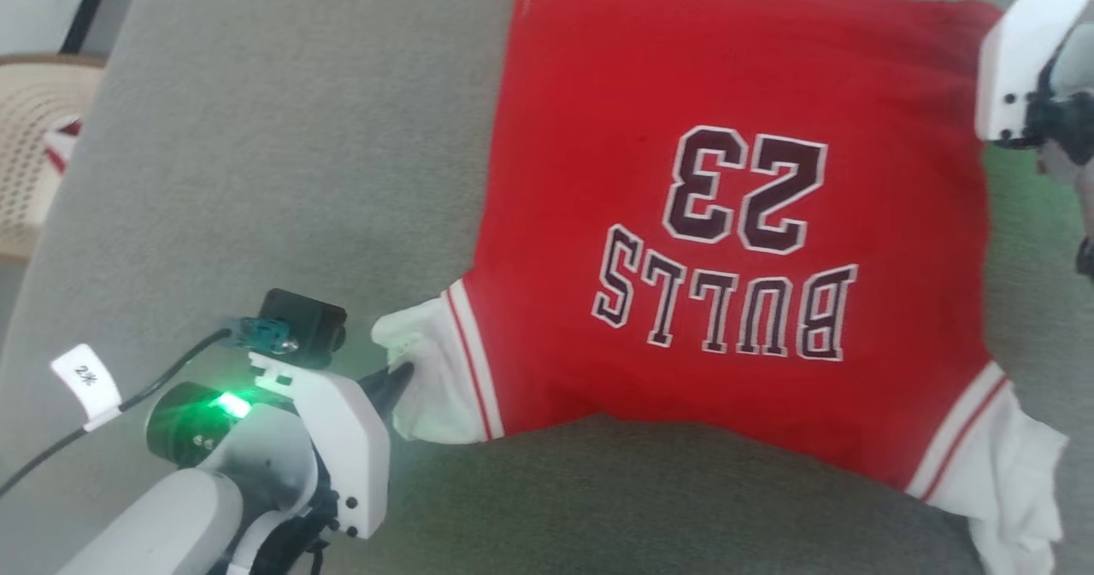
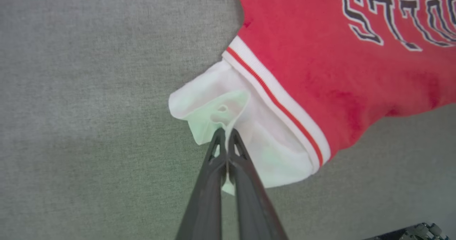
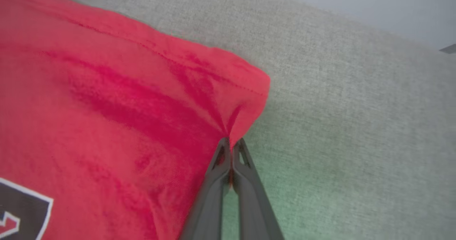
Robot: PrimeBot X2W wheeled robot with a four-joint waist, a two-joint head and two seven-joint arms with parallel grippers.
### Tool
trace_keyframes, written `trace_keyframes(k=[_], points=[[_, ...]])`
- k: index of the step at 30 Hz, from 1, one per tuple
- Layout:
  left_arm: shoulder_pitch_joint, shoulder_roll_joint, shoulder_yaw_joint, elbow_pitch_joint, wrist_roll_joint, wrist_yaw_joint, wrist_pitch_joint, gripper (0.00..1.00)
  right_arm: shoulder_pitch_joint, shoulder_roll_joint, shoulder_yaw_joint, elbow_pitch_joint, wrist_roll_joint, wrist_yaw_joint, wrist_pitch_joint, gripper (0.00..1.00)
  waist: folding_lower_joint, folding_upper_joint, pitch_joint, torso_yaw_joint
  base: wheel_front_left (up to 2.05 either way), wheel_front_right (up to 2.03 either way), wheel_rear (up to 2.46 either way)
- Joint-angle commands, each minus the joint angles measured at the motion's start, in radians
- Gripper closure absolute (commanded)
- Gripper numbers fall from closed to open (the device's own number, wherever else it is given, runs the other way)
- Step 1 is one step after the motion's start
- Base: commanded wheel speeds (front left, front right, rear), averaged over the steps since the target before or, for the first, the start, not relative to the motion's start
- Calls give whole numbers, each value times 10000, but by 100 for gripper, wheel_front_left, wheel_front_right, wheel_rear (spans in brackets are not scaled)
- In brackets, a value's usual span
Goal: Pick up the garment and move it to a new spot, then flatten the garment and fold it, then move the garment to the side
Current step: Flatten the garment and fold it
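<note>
The garment (image 1: 735, 114) is a red shirt with white sleeves and dark "BULLS 23" lettering, spread face up on the grey surface (image 1: 256, 173), its collar end toward me. My left gripper (image 1: 402, 377) is shut on the white sleeve (image 2: 228, 101) at the lower left; in the left wrist view my left gripper (image 2: 226, 132) pinches the sleeve's edge fold. In the right wrist view my right gripper (image 3: 231, 144) is shut on the shirt's red hem corner (image 3: 245, 90), the cloth puckering at the tips. Its white housing (image 1: 1021, 62) shows at the head view's right edge.
The grey cloth-covered surface extends left and in front of the shirt. A beige woven basket (image 1: 34, 148) stands beyond the surface's left edge. The shirt's other white sleeve (image 1: 1017, 481) lies crumpled at the lower right.
</note>
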Motion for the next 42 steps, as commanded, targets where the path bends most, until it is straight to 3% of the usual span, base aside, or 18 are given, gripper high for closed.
trace_keyframes(k=[1,4,9,12,17,26,31,37,39,40,42], points=[[109,37,48,-59,-61,62,16,100,250,2,244,-236,261,-14,70,100,0,0,-191,-297,0,0,0],[177,208,127,-147,-81,114,98,100,959,-132,1182,-1468,1552,-14,438,100,0,0,-289,-631,0,0,0],[177,401,241,-279,-90,219,171,100,2812,-1263,2395,-4823,3756,-14,1467,100,0,0,-310,-1149,0,0,0],[101,476,279,-338,-83,243,216,100,4187,-2107,2365,-7065,4684,-14,2073,100,0,0,-253,-1388,0,0,0],[-60,520,279,-334,-37,203,262,100,6599,-2743,1335,-10163,5398,-14,2989,100,0,0,-167,-1656,0,0,0],[-387,457,144,-222,90,56,326,100,10378,-1631,-445,-13470,5245,-13,4191,100,0,0,-62,-1743,0,0,0],[-485,374,65,-116,130,-48,234,100,11447,-873,-779,-13661,5003,-16,4193,100,0,0,-1,-1716,0,0,0],[-558,268,23,74,169,-125,78,100,11569,-201,-701,-12763,4510,-11,3374,100,0,0,-4,-1703,0,0,0],[-539,219,-6,143,154,-172,27,100,11565,15,-623,-12335,4318,-18,2995,48,0,0,-45,-1683,0,0,0],[-531,204,-21,183,143,-191,18,100,11598,37,-531,-12156,4224,-16,2886,0,0,0,-72,-1667,0,0,0],[-455,231,-22,238,94,-207,-33,100,11606,72,-499,-12001,4051,-25,2679,0,0,0,-165,-1651,0,0,0]])
